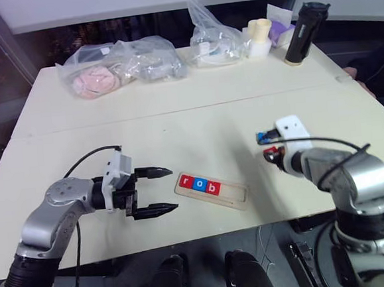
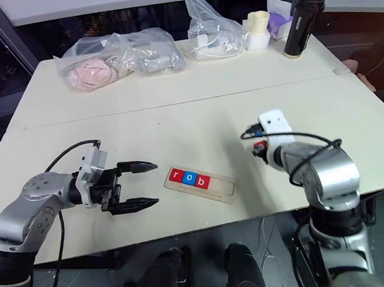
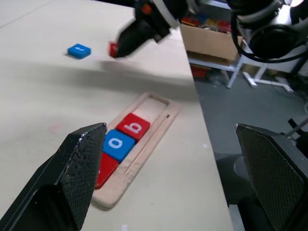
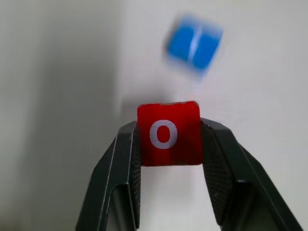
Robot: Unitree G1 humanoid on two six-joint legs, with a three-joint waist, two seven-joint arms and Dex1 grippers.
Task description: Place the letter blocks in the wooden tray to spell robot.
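near the front edge of the table [image 1: 196, 116], the wooden tray [image 1: 231, 195] lies flat with three letter blocks seated at its left end: a red block [image 1: 186, 182] marked "r", a blue block [image 1: 199, 185] marked "o" and a red block [image 1: 212, 188] marked "b". the letters read "rob". the right part of the slot holds no block.

the right gripper [image 4: 168, 144] is clamped on a red block [image 4: 169, 133] bearing a white "o"; both fingers press the block's side faces, and the block is held clear of the table, to the right of the tray. a blue block [image 4: 193, 44] lies on the table beyond it; its letter is too blurred to read.

the left gripper [image 1: 154, 191] hovers just left of the tray with its fingers [image 1: 156, 173] spread wide apart, holding nothing and touching nothing.

along the far side of the table lie clear plastic bags [image 1: 119, 64], a black bottle [image 1: 305, 32] and a small cream container [image 1: 259, 37]. no readable label shows on these.
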